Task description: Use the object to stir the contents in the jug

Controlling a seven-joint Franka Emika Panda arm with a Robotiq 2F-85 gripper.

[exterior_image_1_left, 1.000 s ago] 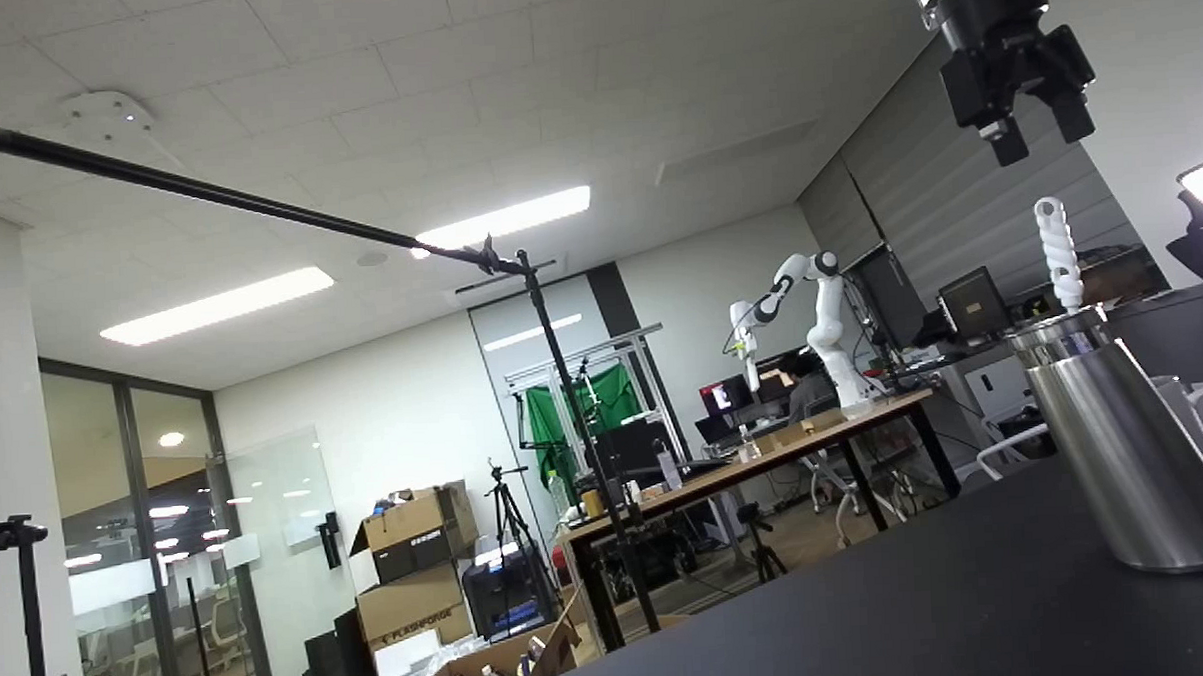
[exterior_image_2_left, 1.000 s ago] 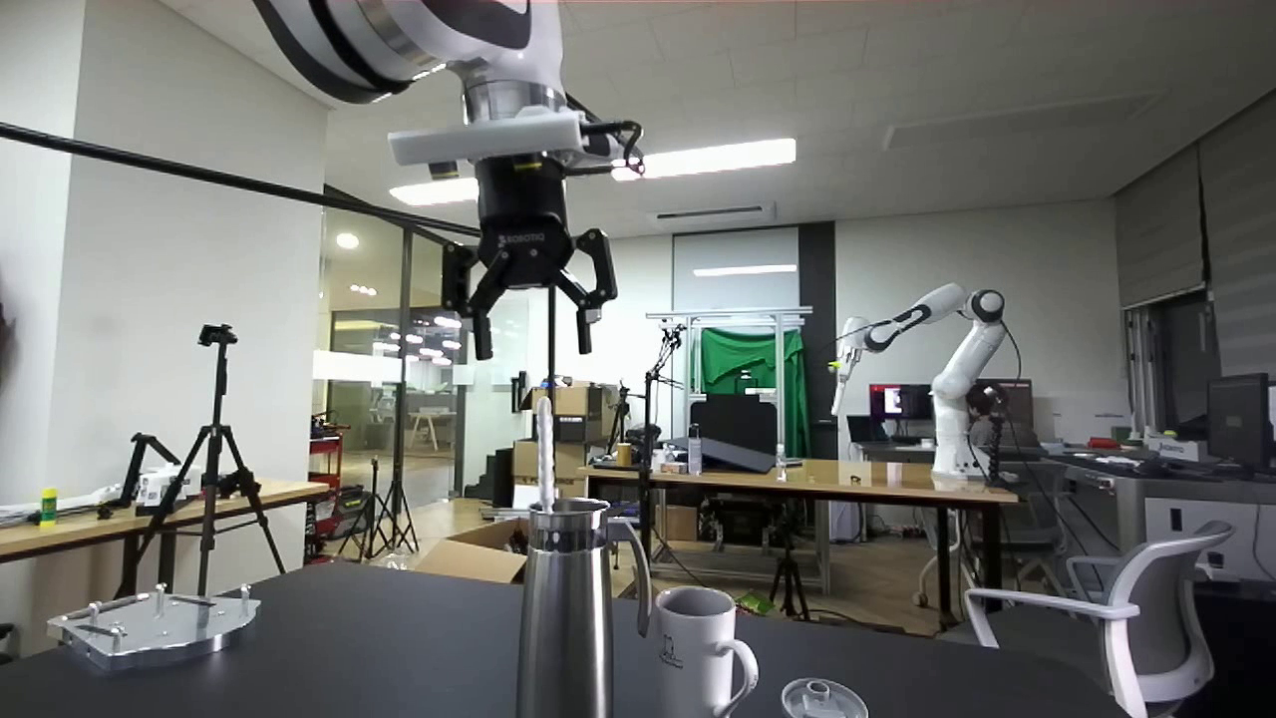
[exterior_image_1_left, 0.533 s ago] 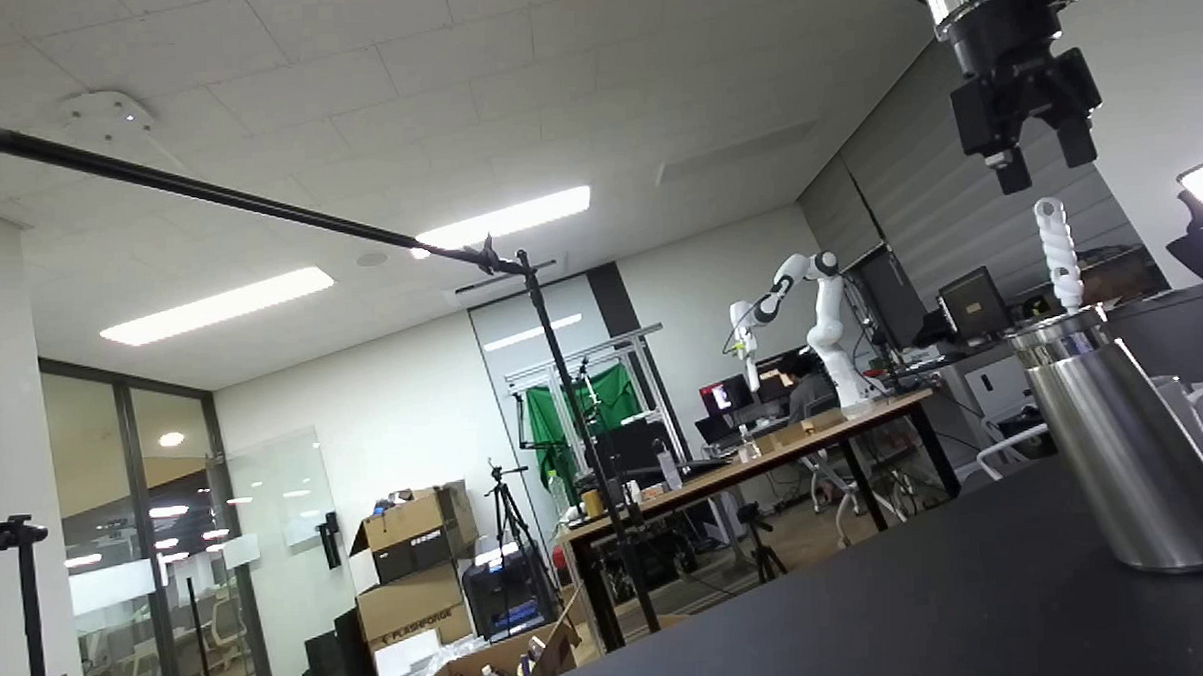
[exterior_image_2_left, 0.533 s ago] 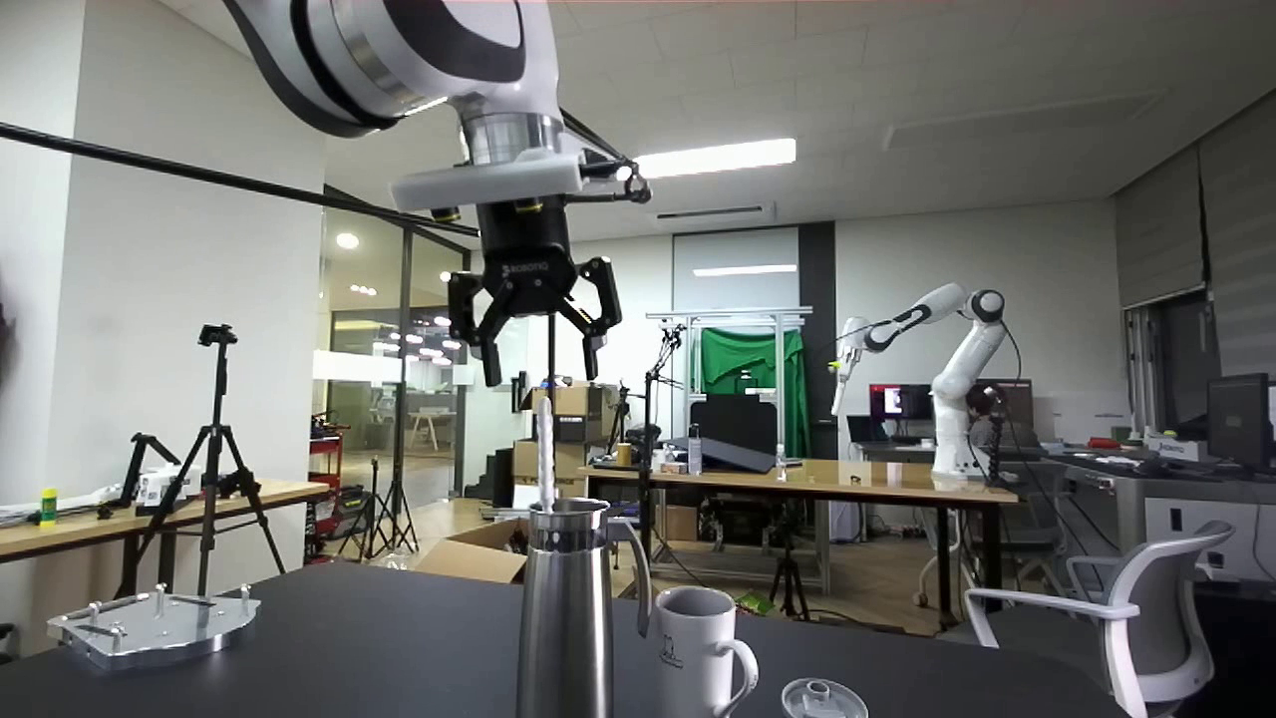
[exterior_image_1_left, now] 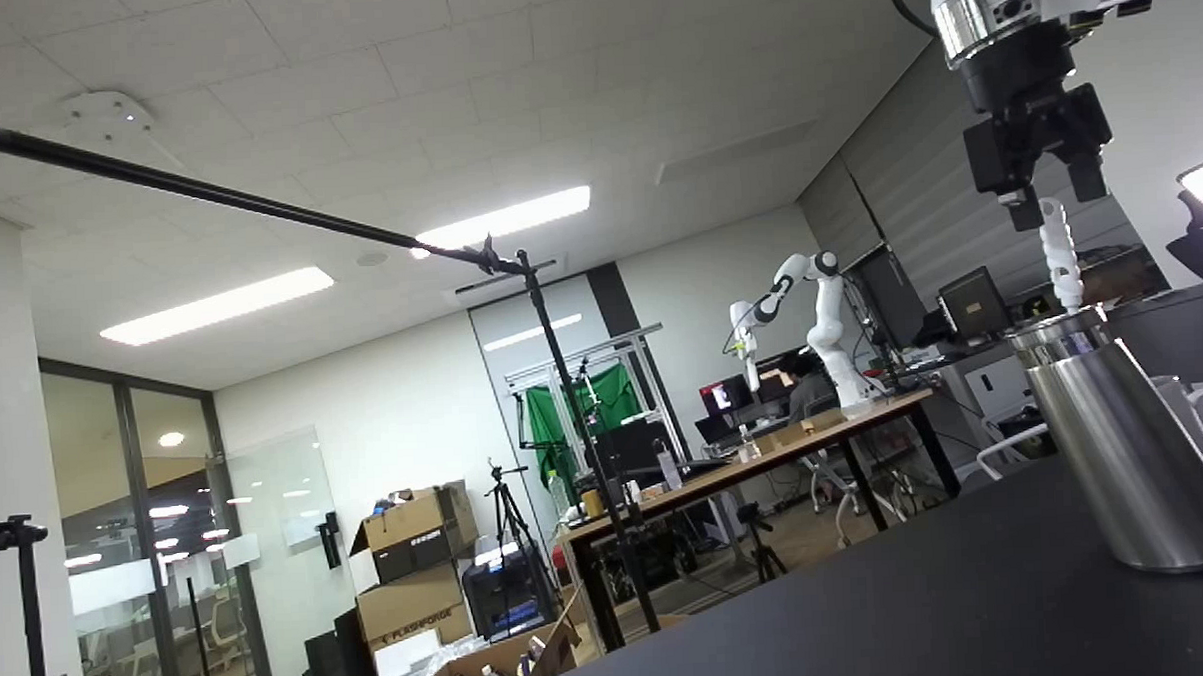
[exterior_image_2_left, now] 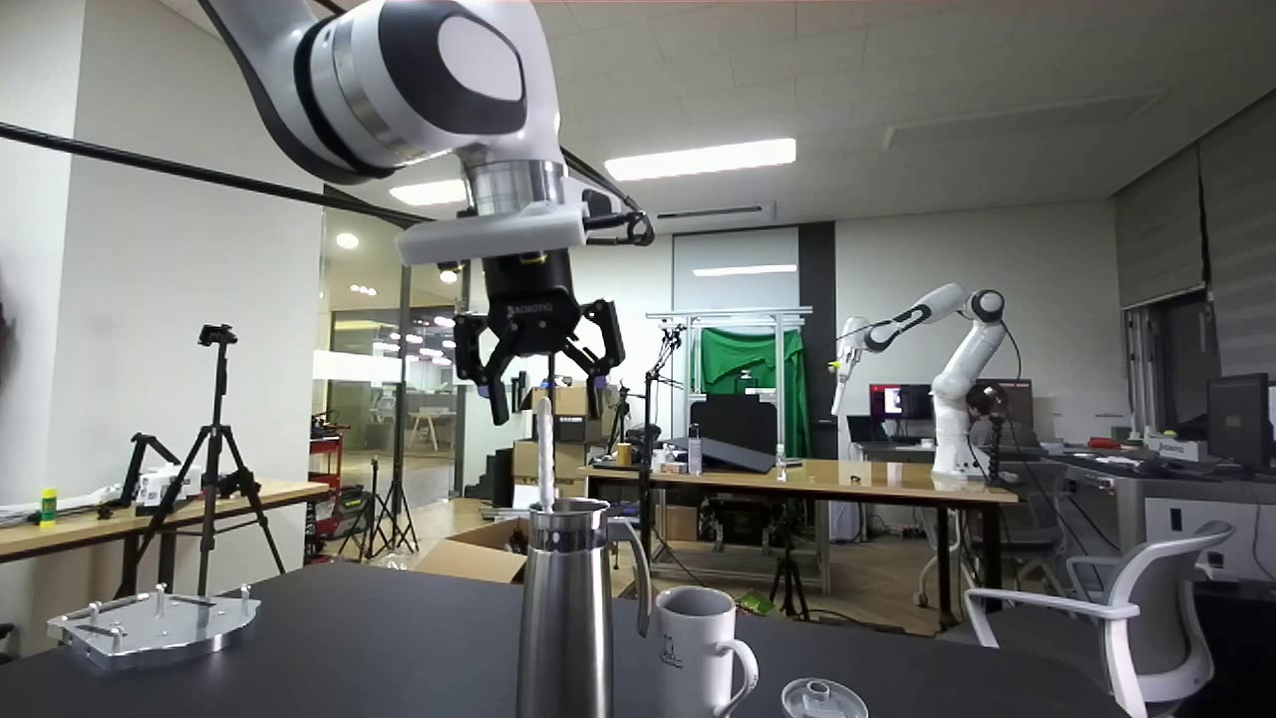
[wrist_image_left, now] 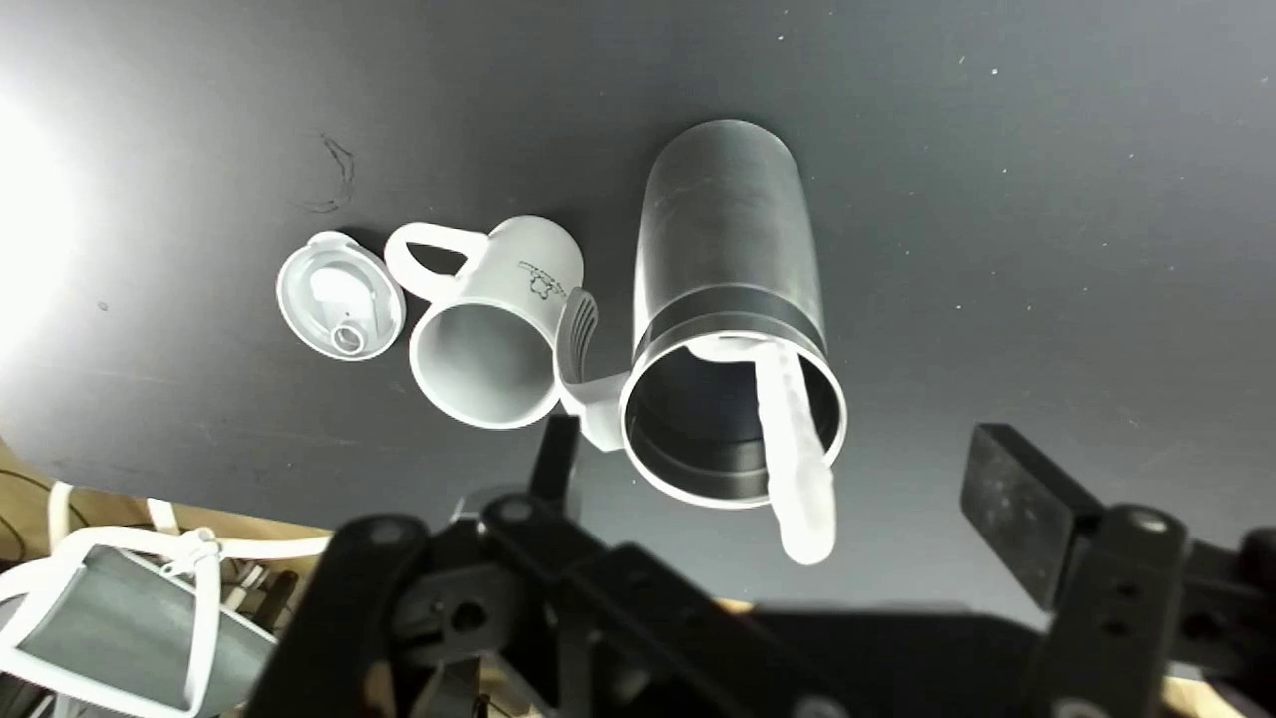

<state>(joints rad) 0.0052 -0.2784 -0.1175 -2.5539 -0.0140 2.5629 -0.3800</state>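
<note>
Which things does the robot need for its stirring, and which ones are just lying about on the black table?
For the stirring:
shiny jug
white stick, poking up out of it
gripper, open above them

Just lying about:
pale mug
round lid
metal plate with short posts

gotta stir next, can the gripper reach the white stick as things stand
Probably yes: the gripper is open, and the white stick pokes out of the jug, its top showing between the spread fingers, with nothing seen in the way.
</note>
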